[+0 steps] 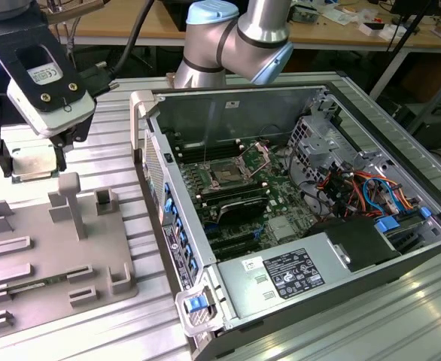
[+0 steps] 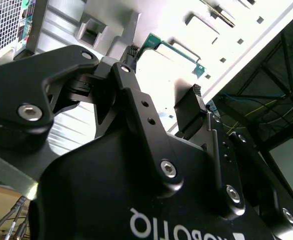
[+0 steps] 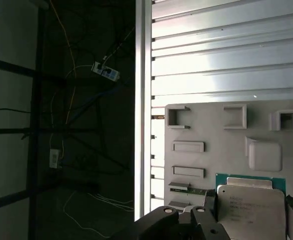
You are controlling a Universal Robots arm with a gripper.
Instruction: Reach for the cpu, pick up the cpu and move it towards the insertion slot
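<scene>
Gripper [image 1: 34, 162] fingers pinch the cpu [image 1: 34, 164] by two opposite edges, chip held flat and lifted clear above the grey fixture plate [image 1: 47, 256]. In the second wrist view the pads [image 2: 187, 111] bracket its green rim. Insertion slot [image 1: 226, 175] lies inside the open computer case [image 1: 296, 226], well apart toward the exterior view's right.

Ribbed aluminium table [image 1: 123, 131] carries grey parts fixture plate [image 1: 47, 259] at exterior view's left; open PC case [image 1: 296, 226] just beside it, to exterior view's right.
</scene>
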